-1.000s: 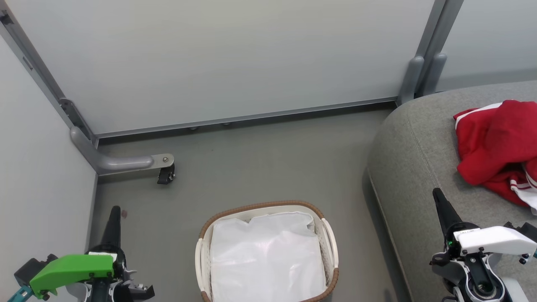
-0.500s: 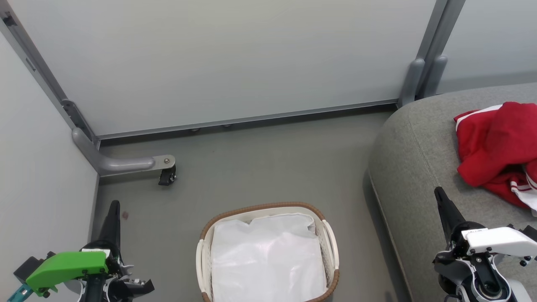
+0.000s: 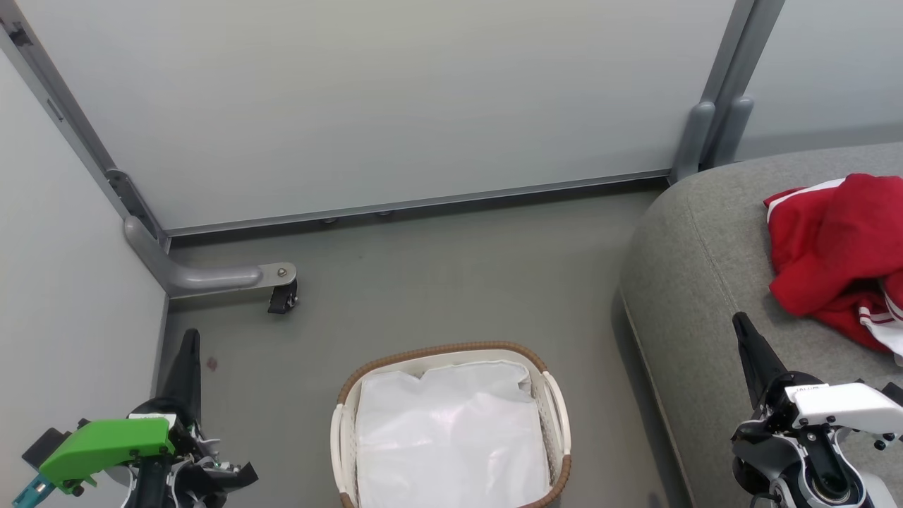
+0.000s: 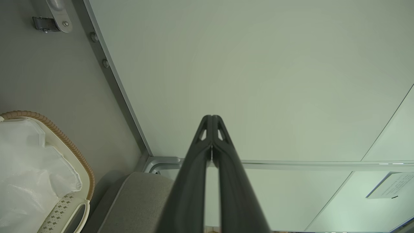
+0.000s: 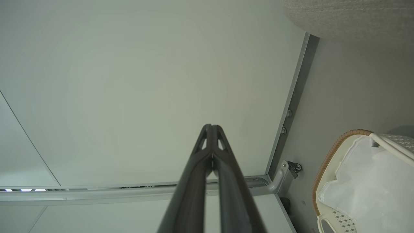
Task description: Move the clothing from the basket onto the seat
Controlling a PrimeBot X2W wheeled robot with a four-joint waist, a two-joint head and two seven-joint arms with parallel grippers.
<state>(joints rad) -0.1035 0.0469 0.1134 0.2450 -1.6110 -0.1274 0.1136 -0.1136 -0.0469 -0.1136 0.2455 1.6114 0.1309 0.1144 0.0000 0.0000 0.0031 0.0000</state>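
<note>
**Desk:** List it by size, everything placed from the basket.

**Operator:** Item one, grey wall panel (image 3: 395, 106): I see it standing beyond the basket (image 3: 437, 348), across bare floor. Item two, the seat (image 3: 691, 282): on the basket's right, near but not touching. Item three, the basket itself: upright on the floor, and inside it I see the white liner (image 3: 451, 430).

**Desk:** And the clothing?

**Operator:** Item four, the clothing (image 3: 832, 247): a red heap with white trim. It lies on the seat, right of the basket and farther back, well apart, and the frame edge cuts it off.

**Desk:** Hands?

**Operator:** Item five, left gripper (image 3: 189, 339): left of the basket, fingers pressed together, gripping nothing. Item six, right gripper (image 3: 742, 326): right of the basket, over the seat, likewise closed and empty. Item seven, black caster (image 3: 282, 301): beyond the basket, to its left.
</note>
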